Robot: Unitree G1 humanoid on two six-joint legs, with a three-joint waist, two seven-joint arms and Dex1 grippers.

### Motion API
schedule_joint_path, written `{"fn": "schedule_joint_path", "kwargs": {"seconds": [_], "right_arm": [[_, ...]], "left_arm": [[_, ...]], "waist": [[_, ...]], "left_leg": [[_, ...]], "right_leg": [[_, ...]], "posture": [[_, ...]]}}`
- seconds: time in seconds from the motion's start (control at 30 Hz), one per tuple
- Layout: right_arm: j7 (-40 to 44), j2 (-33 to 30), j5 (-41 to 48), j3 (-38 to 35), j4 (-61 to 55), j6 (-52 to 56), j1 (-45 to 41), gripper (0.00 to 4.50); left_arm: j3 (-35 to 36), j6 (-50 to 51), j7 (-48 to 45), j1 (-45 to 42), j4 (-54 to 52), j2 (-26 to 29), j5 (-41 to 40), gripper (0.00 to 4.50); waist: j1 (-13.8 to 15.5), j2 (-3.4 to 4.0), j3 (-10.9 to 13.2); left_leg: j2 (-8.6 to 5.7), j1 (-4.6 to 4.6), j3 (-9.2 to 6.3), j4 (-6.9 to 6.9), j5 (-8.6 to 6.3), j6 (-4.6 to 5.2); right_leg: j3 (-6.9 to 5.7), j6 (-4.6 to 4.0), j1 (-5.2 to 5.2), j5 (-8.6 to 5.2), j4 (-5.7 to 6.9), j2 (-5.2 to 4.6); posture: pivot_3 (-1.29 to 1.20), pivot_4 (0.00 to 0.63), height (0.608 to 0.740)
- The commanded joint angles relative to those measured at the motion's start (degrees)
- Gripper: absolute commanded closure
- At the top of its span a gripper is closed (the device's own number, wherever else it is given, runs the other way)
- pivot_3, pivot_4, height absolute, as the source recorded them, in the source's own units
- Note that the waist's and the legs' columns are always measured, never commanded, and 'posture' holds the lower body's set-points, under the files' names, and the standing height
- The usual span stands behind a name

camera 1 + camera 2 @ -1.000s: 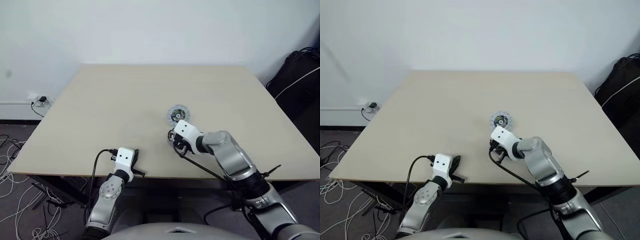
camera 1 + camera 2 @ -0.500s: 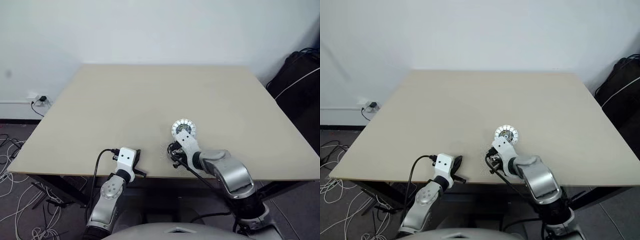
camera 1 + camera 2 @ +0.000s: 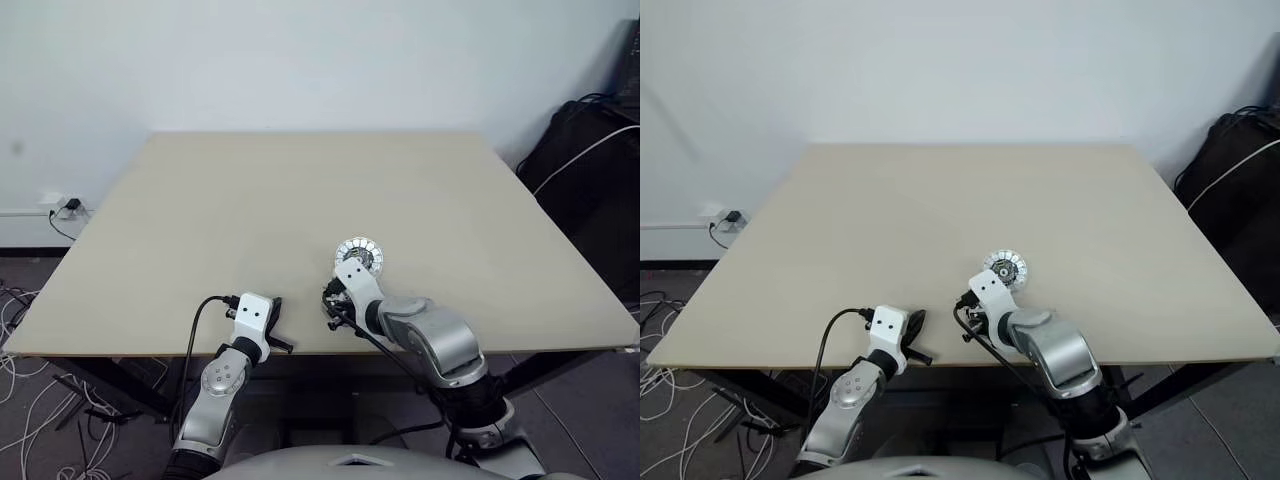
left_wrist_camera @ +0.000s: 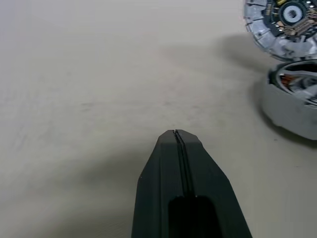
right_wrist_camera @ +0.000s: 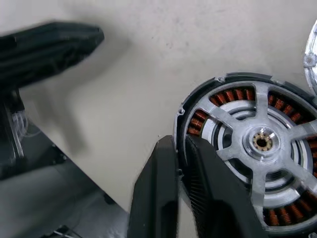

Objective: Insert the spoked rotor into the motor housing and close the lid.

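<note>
The spoked rotor point(image 5: 261, 143), a black ring with silvery spokes and a hub, lies on the table with the copper windings of the motor housing point(image 5: 200, 119) showing between its spokes. My right gripper point(image 5: 179, 144) straddles the rotor's black rim, one finger outside and one inside, closed tightly on it. In the head views this gripper point(image 3: 331, 299) sits near the table's front edge. The lid point(image 3: 359, 254), a silver-grey ribbed disc with a dark centre, lies flat just behind that hand. My left gripper point(image 4: 176, 134) is shut and holds nothing, low at the front edge point(image 3: 280, 338).
The beige table point(image 3: 250, 200) stretches wide behind and to both sides of the parts. Its front edge runs just under both hands. A black bag point(image 3: 590, 150) stands off the table at the right, and cables point(image 3: 30, 400) lie on the floor at the left.
My right hand has drawn back toward the table's front edge and to the left, rolling its wrist. The left arm has kept still. The head views have shifted slightly.
</note>
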Motion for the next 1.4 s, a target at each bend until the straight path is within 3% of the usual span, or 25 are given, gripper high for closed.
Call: {"fn": "schedule_joint_path", "kwargs": {"seconds": [0.03,0.07,0.2,0.47,0.73,0.97,1.4], "right_arm": [[-1.00,1.58,2.05,-0.52,0.30,-0.89,-2.53,2.88],[-1.00,1.74,2.58,-0.66,-0.02,-0.83,-3.08,2.59],[0.11,0.29,4.39,-0.87,-1.91,-2.40,-5.26,2.59],[16.36,-27.23,-4.37,13.20,-6.89,-36.40,-9.32,2.59],[30.10,-39.09,-8.64,16.86,-6.12,-47.46,-10.52,2.59],[36.26,-40.87,-12.44,19.14,-4.33,-50.65,-9.38,2.59],[38.71,-37.78,-16.95,20.27,2.39,-51.78,-7.41,2.59]], "left_arm": [[0.40,-1.00,0.46,-0.27,-0.76,-0.18,-0.32,4.50],[0.45,-1.04,0.50,-0.22,-0.75,-0.18,-0.32,4.50],[0.47,-1.05,0.61,-0.12,-0.89,-0.20,-0.30,4.50],[0.25,-1.13,0.42,-0.38,-0.62,-0.19,-0.32,4.50],[0.08,-1.20,0.20,-0.46,-0.29,-0.35,-0.38,4.50],[0.08,-1.20,0.18,-0.46,-0.36,-0.35,-0.34,4.50],[0.12,-1.15,0.37,0.08,-0.83,-0.46,-0.41,4.50]], "waist": [[0.02,0.04,0.02],[0.05,0.06,0.03],[0.15,0.07,0.04],[0.66,0.03,0.14],[1.45,-0.22,0.32],[2.70,-0.34,0.40],[3.27,-0.34,0.40]], "left_leg": [[0.00,0.00,0.00,0.00,0.00,0.00],[0.00,-0.01,0.00,0.00,0.01,0.01],[-0.03,-0.04,0.00,0.00,0.01,0.02],[-0.14,-0.11,0.02,-0.04,-0.11,0.21],[-0.07,-0.11,0.03,-0.01,-0.12,0.21],[-0.06,-0.12,0.03,0.04,-0.13,0.23],[-0.06,-0.12,0.05,0.05,-0.14,0.24]], "right_leg": [[-0.02,0.00,0.00,0.00,0.00,-0.02],[-0.03,0.09,0.00,0.05,0.01,-0.01],[-0.03,0.10,-0.03,0.06,-0.06,-0.01],[-0.07,0.21,0.01,-0.04,-0.33,-0.10],[-0.06,0.21,0.06,-0.03,-0.35,-0.09],[-0.05,0.22,0.08,-0.03,-0.38,-0.10],[-0.04,0.21,0.09,-0.01,-0.39,-0.10]], "posture": [[0.00,0.000,0.740],[0.00,0.000,0.740],[0.00,0.000,0.740],[0.00,0.000,0.740],[0.00,0.000,0.740],[0.00,0.000,0.740],[0.00,0.000,0.740]]}}
